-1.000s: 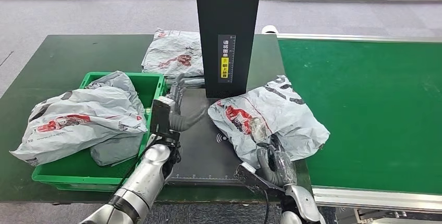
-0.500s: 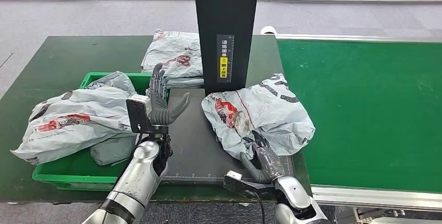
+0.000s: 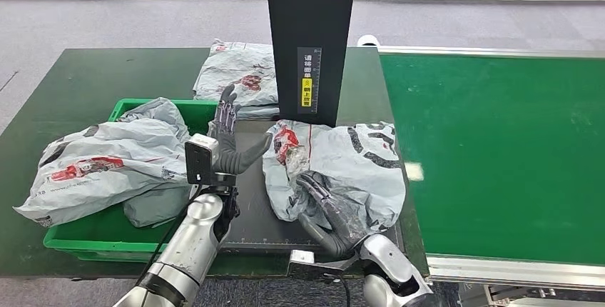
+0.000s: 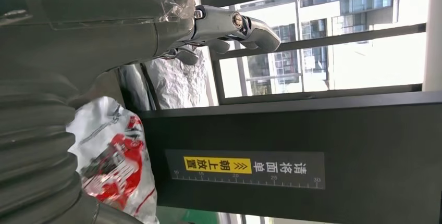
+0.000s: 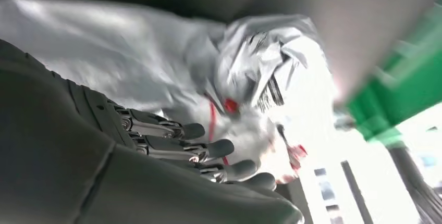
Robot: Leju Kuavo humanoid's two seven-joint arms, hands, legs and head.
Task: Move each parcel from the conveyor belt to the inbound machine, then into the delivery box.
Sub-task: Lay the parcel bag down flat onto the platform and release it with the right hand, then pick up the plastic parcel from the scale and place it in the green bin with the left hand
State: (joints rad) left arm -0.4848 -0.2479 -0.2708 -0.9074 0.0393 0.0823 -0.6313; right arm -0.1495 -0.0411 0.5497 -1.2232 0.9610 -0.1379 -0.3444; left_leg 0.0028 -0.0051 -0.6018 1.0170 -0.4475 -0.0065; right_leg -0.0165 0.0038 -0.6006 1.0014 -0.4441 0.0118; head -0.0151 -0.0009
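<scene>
A grey parcel (image 3: 342,168) with red and black print lies on the inbound machine's black plate (image 3: 251,196), just in front of the black scanner tower (image 3: 310,43). My right hand (image 3: 324,205) lies against the parcel's near side with its fingers spread, holding nothing. The right wrist view shows those fingers (image 5: 208,148) stretched toward the crumpled parcel (image 5: 260,83). My left hand (image 3: 230,141) stands upright and open above the plate's left edge, thumb toward the parcel but apart from it. In the left wrist view its fingertips (image 4: 234,23) are extended, with the parcel (image 4: 112,156) and tower (image 4: 292,166) behind.
A green delivery box (image 3: 207,109) stands left of the plate, with large grey parcels (image 3: 107,160) spilling over its rim. Another parcel (image 3: 239,71) lies on the table behind the box. The green conveyor belt (image 3: 499,150) runs along the right.
The parcel has slid left from the belt's edge onto the plate, with my right hand moving along behind it. My left hand has risen and stayed open and upright beside it.
</scene>
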